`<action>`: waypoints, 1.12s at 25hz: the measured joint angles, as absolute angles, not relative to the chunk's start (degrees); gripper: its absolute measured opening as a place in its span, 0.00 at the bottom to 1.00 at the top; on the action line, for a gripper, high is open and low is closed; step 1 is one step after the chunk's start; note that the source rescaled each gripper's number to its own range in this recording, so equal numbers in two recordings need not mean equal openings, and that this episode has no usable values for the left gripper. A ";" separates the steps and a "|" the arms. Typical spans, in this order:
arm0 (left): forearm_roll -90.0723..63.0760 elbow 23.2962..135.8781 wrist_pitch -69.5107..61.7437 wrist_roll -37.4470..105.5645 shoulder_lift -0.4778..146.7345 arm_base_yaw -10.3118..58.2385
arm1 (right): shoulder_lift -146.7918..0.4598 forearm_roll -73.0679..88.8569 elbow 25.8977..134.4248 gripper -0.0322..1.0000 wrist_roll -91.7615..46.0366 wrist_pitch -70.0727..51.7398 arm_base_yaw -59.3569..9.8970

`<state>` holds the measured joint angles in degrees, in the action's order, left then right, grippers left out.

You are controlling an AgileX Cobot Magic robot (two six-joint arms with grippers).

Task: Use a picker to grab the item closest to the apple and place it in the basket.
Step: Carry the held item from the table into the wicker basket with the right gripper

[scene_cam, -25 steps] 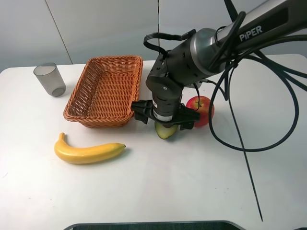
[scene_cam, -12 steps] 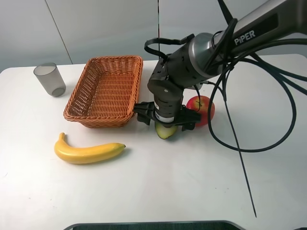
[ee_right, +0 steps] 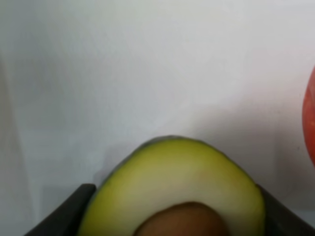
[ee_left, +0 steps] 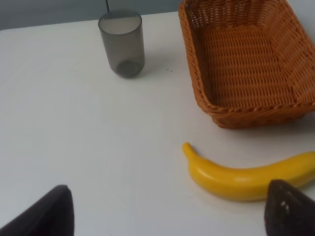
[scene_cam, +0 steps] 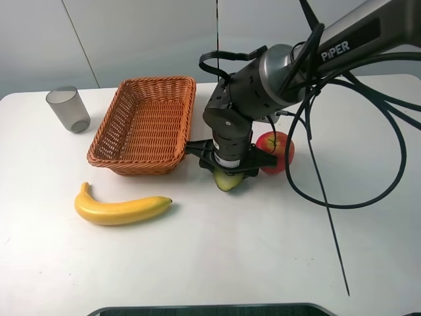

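Half an avocado with its brown pit showing lies on the white table, just left of the red apple. My right gripper comes down over it, and the wrist view shows the avocado filling the gap, with the dark fingers pressed against both its sides. A sliver of the apple shows at that view's edge. The wicker basket stands empty to the left of the gripper. My left gripper is open above the table near the banana, out of the high view.
A yellow banana lies in front of the basket; the left wrist view also shows the banana. A grey translucent cup stands at the far left. Black cables loop over the table's right side.
The right gripper's fingers have drawn inward around the avocado half. The arm has barely shifted and the fruit has stayed in place.
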<state>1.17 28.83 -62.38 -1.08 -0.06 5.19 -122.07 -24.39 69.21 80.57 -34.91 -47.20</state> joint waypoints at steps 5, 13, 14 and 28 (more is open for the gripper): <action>1.17 28.83 -62.38 -1.08 -0.06 5.19 | -122.11 -24.39 69.21 0.06 80.57 -35.12 -47.20; 1.17 28.83 -62.38 -1.08 -0.06 5.19 | -122.11 -24.39 69.21 0.06 80.34 -35.12 -47.20; 1.17 28.83 -62.38 -1.08 -0.06 5.19 | -122.11 -24.39 69.33 0.06 80.23 -35.23 -47.20; 1.17 28.83 -62.38 -1.08 -0.06 5.19 | -114.96 -18.02 69.43 0.06 67.55 -37.84 -47.17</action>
